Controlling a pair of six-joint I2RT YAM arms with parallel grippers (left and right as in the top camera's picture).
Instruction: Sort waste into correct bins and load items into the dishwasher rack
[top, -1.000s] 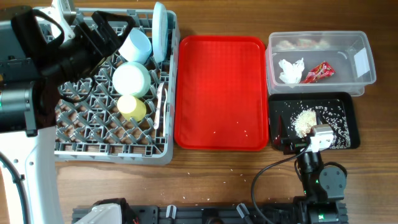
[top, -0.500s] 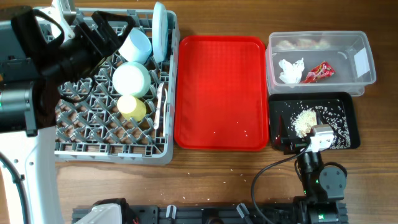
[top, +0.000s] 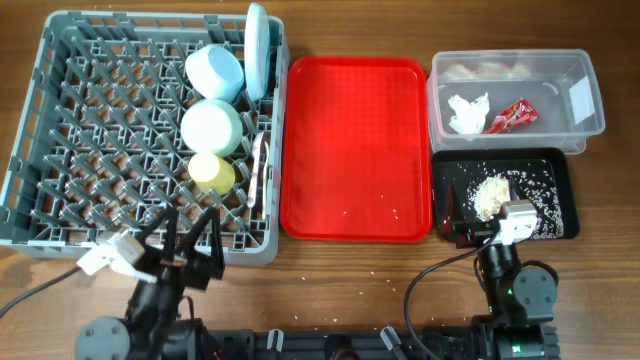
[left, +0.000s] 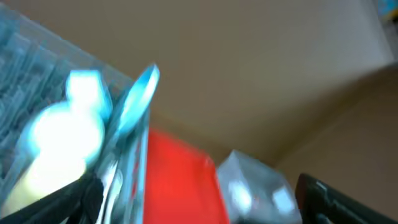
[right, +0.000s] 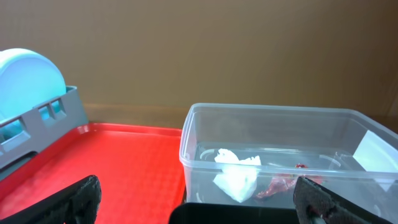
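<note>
The grey dishwasher rack (top: 60, 190) holds an upright pale blue plate (top: 257, 48), two pale blue bowls (top: 215, 72) (top: 211, 127), a yellow cup (top: 211, 172) and white cutlery (top: 258, 170). The clear tub (top: 585, 125) holds the white napkin (top: 467, 112) and the red wrapper (top: 511, 115); all three also show in the right wrist view: tub (right: 205, 143), napkin (right: 236, 174), wrapper (right: 283, 183). Rice crumbs (top: 489, 195) lie in the black tray (top: 555, 170). My left gripper (top: 188, 232) (left: 199, 208) is open and empty by the rack's front edge. My right gripper (top: 455, 222) (right: 202, 208) is open and empty at the black tray's front.
The flat red tray (top: 355, 150) lies between the rack and the bins, with a few crumbs on it. No crumbs show on the wooden table (top: 350, 275) in front of it. The left wrist view is blurred.
My left arm has left the back left of the rack and dropped to above the rack's front part, so the whole rack shows. The right arm has not moved.
</note>
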